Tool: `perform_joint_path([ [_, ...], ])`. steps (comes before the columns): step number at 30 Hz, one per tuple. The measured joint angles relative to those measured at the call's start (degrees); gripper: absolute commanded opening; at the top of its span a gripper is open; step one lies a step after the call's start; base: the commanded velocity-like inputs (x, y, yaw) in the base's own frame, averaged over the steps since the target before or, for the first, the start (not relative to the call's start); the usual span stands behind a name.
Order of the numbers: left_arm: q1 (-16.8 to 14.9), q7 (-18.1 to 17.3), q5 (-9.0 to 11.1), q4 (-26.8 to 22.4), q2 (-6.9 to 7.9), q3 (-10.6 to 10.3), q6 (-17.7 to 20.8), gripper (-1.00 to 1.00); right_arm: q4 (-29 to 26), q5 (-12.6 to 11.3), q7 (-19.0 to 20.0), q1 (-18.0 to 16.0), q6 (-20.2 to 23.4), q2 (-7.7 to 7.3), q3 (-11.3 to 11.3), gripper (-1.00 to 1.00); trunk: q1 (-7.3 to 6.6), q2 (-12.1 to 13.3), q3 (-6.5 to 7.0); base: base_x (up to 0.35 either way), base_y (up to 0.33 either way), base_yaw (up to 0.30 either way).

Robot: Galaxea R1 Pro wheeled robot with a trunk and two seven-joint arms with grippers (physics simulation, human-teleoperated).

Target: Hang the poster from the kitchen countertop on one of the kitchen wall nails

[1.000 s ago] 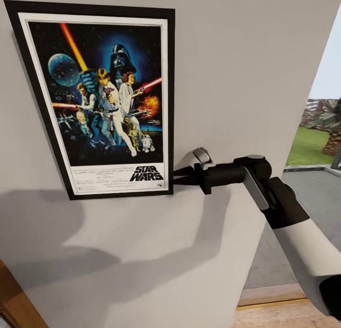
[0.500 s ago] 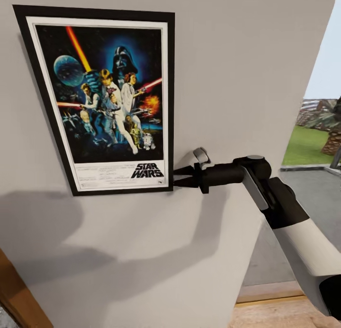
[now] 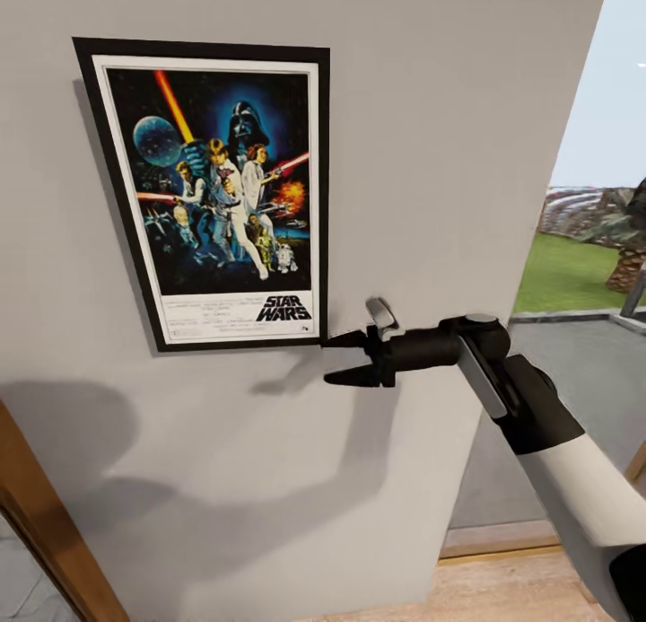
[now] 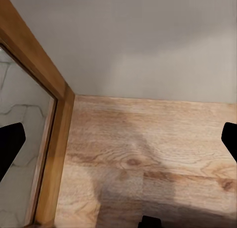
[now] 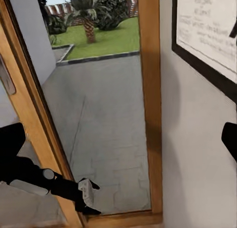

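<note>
Both right tool [image 3: 345, 359] fingers now off poster [image 3: 218, 194]

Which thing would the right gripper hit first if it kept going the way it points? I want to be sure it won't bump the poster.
The right gripper points along the wall, just under the poster's lower corner. It would probably slip beneath the frame, its upper finger nearly grazing it; depth is unclear.
</note>
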Motion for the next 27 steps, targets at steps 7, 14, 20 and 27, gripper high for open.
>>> perform_joint_path([
  [7, 0.0, -0.04, 0.04, 0.0, 0.0, 0.0, 0.01, 1.0, -4.5, 8.92, 1.95, 17.8, -10.22, -0.59, 0.09, 1.0, 0.0, 0.0, -0.01, -0.003, 0.0, 0.0],
  [14, 0.0, -0.12, 0.13, 0.0, 0.0, 0.06, 0.04, 1.0, 6.63, 18.84, 1.09, 40.74, -32.94, -2.25, -3.41, 1.0, -0.01, -0.01, -0.02, 0.0, 0.0, 0.0],
  [20, -0.01, -0.13, 0.21, 0.08, 0.0, 0.0, 0.08, 1.0, 27.86, 19.31, 0.55, 44.69, -42.92, -2.8, -7.65, 1.0, 0.0, 0.0, -0.01, 0.0, 0.0, 0.0],
  [27, 0.0, 0.31, -0.23, 3.22, -0.08, -0.89, 0.11, 1.0, 56.35, 19.35, -39.51, 45.45, -46.31, -2.17, -8.89, 1.0, 0.0, -0.01, 0.06, 0.0, 0.0, 0.0],
])
